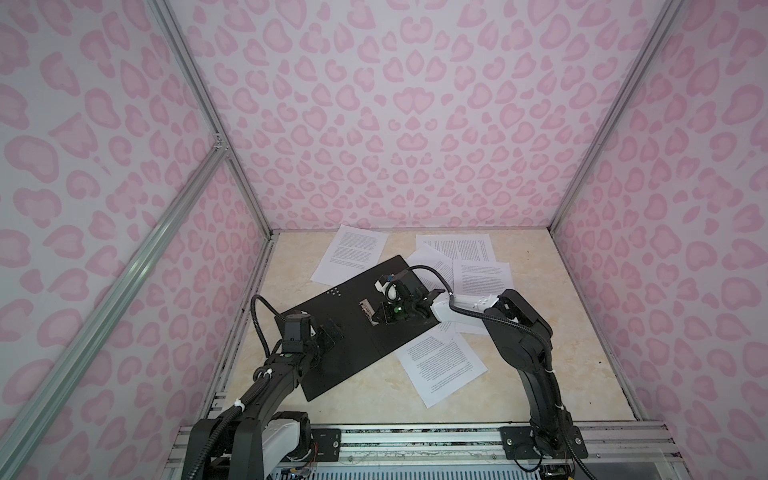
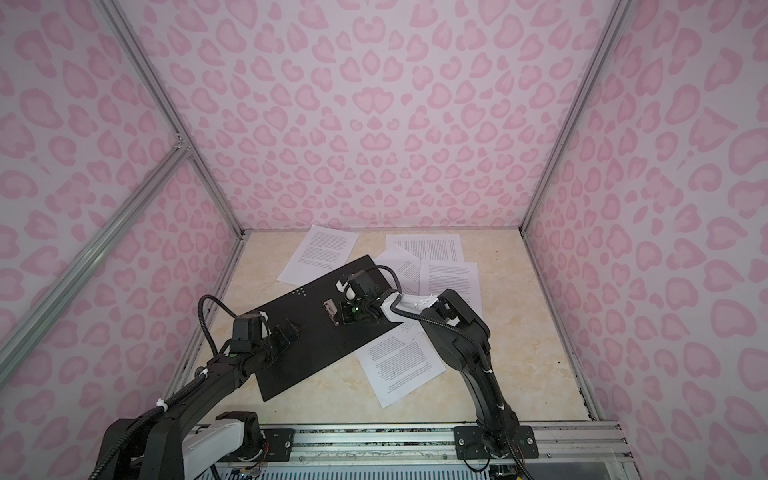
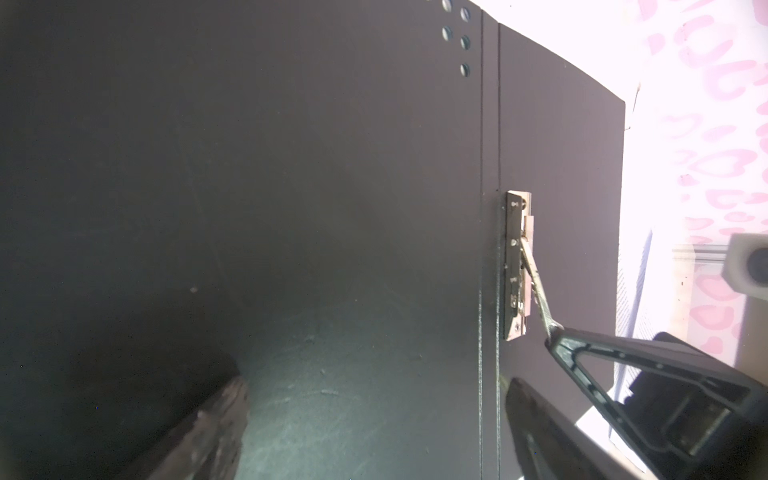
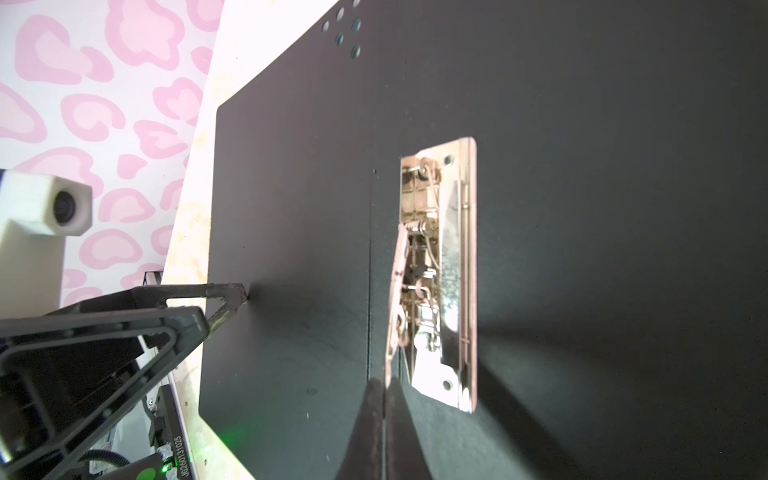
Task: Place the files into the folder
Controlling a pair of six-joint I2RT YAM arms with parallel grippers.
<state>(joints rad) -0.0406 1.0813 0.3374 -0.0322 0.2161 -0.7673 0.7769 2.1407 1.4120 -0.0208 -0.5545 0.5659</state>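
From the near left, the left arm (image 1: 270,386) stretches low, the left end effector (image 1: 328,334) spread wide, one fingertip (image 4: 239,293) on the open folder (image 1: 357,353). The folder lies black side up, long axis near-left to far-right. The right arm (image 1: 528,345) arches over, the right end effector (image 4: 385,399) pinched on the clip's lever (image 4: 399,291). Files (image 1: 440,365) lie scattered right and beyond.

folder (image 1: 356,345) open, black side up | files (image 1: 440,365) scattered around it | right jaws beside clip (image 1: 365,309)

Robot lab booth — aluminium frame (image 1: 246,187), pink-printed wall panels (image 1: 415,124), rail-mounted arms (image 1: 536,374).
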